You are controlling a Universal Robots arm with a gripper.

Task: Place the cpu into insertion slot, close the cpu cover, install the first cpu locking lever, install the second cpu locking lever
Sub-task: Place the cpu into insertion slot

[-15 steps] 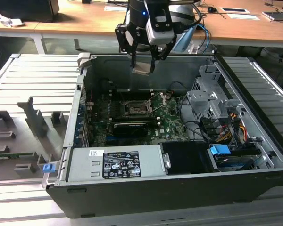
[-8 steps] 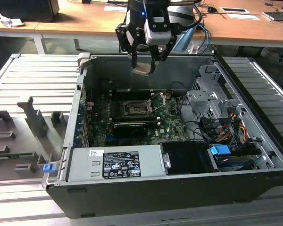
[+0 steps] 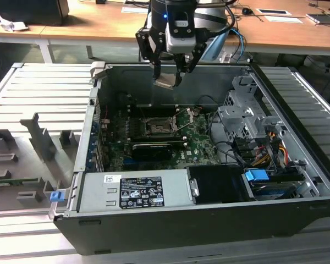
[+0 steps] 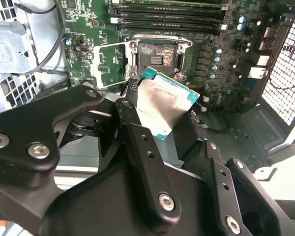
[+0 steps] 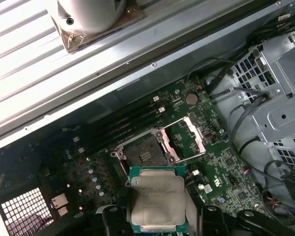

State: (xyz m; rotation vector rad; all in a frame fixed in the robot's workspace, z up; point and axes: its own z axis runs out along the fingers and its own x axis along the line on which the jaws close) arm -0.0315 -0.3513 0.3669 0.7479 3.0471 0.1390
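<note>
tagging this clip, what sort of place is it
Likely a robotics lab: an open computer case on a slatted metal table, wooden desks behind, and an end effector holding a chip.

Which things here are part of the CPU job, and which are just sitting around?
Job: gripper holding the cpu; slot; open cover.
Lying about: memory slots; power supply; drive cage.

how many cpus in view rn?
1. The cpu is held in the hand, above the empty insertion slot, whose cpu cover is open. More may be hidden from view.
</note>
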